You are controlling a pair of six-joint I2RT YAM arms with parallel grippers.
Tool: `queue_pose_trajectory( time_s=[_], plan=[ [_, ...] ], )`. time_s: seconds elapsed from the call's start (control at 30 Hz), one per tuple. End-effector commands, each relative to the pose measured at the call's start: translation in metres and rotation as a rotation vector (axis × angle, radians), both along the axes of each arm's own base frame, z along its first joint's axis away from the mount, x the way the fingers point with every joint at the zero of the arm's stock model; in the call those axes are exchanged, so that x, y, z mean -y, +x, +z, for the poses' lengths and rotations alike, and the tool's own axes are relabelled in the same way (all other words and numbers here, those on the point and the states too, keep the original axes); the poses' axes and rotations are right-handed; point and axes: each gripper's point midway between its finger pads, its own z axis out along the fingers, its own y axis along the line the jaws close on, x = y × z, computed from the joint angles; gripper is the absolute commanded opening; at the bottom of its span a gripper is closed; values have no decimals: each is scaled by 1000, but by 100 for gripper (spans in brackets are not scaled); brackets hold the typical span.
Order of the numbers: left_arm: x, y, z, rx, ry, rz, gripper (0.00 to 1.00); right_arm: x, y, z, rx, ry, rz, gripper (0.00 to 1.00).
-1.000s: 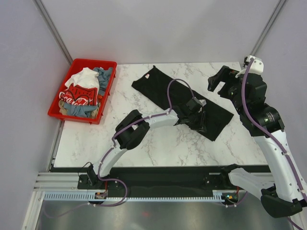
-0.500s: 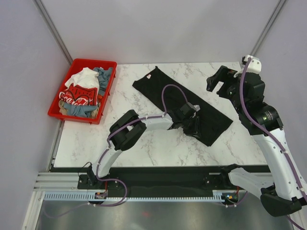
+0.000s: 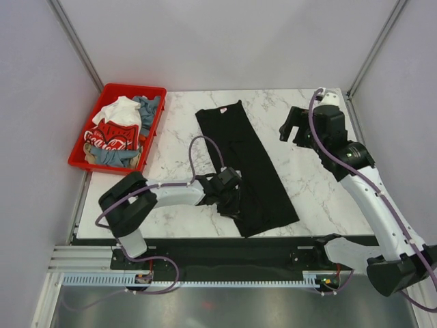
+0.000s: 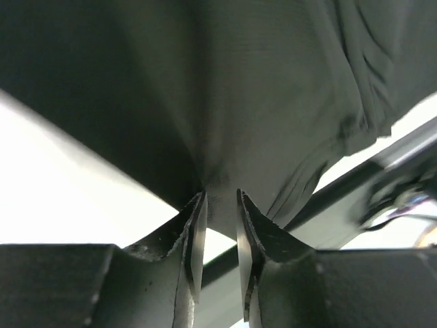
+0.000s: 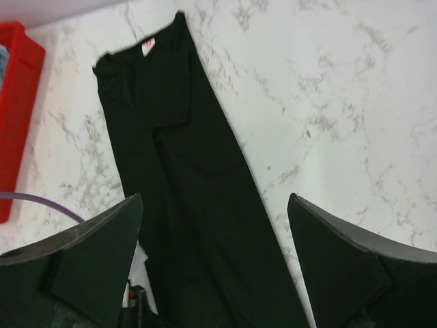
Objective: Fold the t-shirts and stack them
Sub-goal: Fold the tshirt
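On the counter [image 3: 321, 198] the black t-shirt [image 3: 249, 160], a long folded strip, reaches from far centre to the near edge and could slide off if tugged nearer. The left gripper [image 3: 232, 198], nearly closed, pinches just its near left edge, which may slip; the right gripper [image 3: 295, 126] hangs wide open, empty.

From above, the left gripper [image 3: 233, 203] sits over the near left edge of the long, flat-folded black cloth t-shirt [image 3: 246, 157]. Its own body hides the fingertips and the cloth under them. In the left wrist view that t-shirt is a soft blur running off the top and both sides. A dark bar and cables [image 4: 396, 184] past its hem are too blurred to make out. The right wrist view cuts off the t-shirt's near end, and the small white-and-red neck label [image 5: 148, 46] at its far end is unreadable. Left of the t-shirt, the red plastic bin [image 5: 17, 102] shows only as a sliver there. From above, the grey-blue cloth tee [image 3: 147, 107] lies largely buried under the red lettered tee [image 3: 109, 137] and the white tee [image 3: 119, 111].
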Motion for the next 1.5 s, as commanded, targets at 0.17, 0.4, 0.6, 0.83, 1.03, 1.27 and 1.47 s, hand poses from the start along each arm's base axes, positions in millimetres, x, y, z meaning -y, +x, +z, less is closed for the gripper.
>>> queue_pose_trajectory(
  time_s=[0.17,0.4,0.6,0.83,1.03,1.27,1.47],
  plan=[
    [-79,8,46,69,10,164,41,-63,31,-74,-133,56,270,93],
    [-131,119,84,183,-54,326,41,-98,104,-158,-276,-4,356,78],
    [-153,198,77,189,-36,394,41,-109,173,-193,-285,-76,365,53],
    [-163,282,60,215,-15,455,41,-117,241,-224,-259,-68,368,44],
    [-160,338,47,235,-35,473,41,-118,281,-248,-231,-68,372,52],
    [-167,392,20,256,-34,520,38,-105,311,-277,-242,38,313,40],
    [-157,448,13,349,-65,518,15,-103,331,-284,-185,110,236,18]
  ],
)
